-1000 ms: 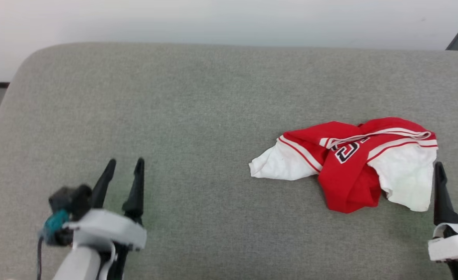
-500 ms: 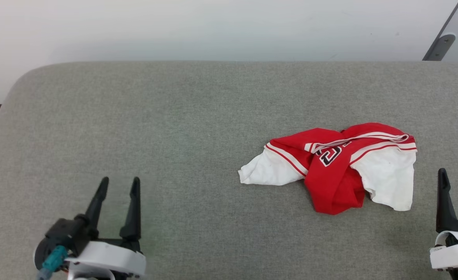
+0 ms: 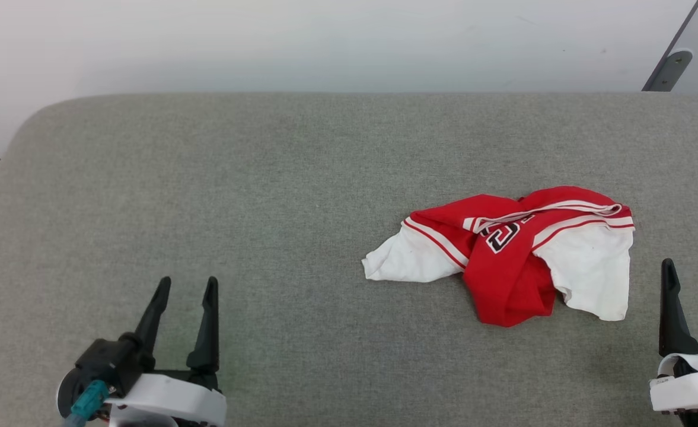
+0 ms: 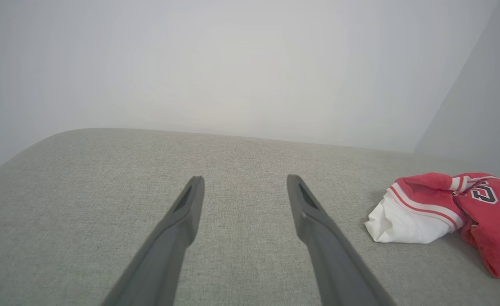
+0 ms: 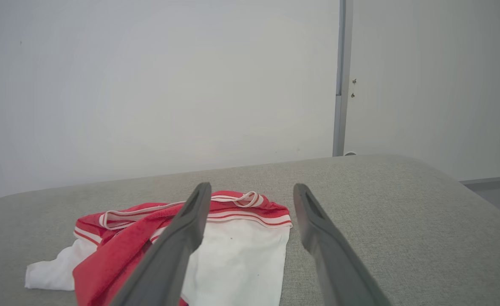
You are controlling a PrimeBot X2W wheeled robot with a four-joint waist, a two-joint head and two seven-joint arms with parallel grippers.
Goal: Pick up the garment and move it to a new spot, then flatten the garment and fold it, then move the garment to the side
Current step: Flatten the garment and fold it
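Garment lies crumpled on grey cushion, white wall behind.

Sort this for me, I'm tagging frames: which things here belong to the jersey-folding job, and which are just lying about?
Part of the job:
- garment, crumpled, red and white
- left end effector, open, holding nothing
- right end effector, open, near the garment

Just there:
- grey padded surface under the garment
- white wall
- metal bracket, far right corner

Red jersey, white sleeve panels, red-and-white striped trim, black number outlined in white; plain grey woven table; black left pincer, teal plug
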